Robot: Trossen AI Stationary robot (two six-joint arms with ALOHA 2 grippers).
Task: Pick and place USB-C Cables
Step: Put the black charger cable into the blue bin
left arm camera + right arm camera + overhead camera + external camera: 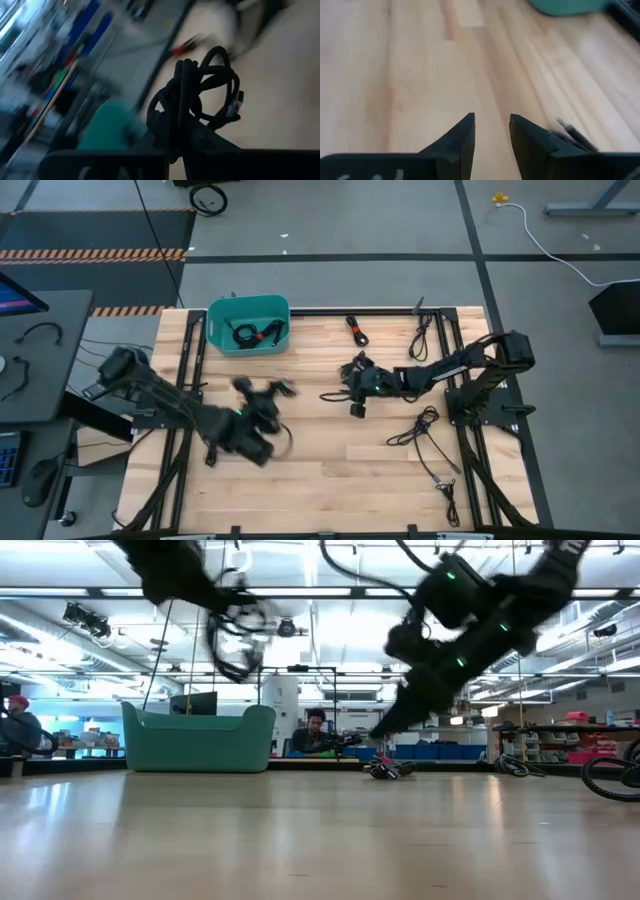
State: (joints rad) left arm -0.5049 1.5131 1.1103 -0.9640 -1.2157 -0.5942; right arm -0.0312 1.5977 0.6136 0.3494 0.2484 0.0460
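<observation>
A robotics lab in an open workshop hall: ceiling strip lights, blue storage bins, a person seated beyond the counter's far edge.

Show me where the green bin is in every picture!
High view: the teal bin sits at the table's far edge, left of centre.
Low view: the bin stands left of centre.
Left wrist view: a blurred teal shape beside the gripped cable coil.
Right wrist view: only an edge, at the top.
Shared landmark: the wooden tabletop.
</observation>
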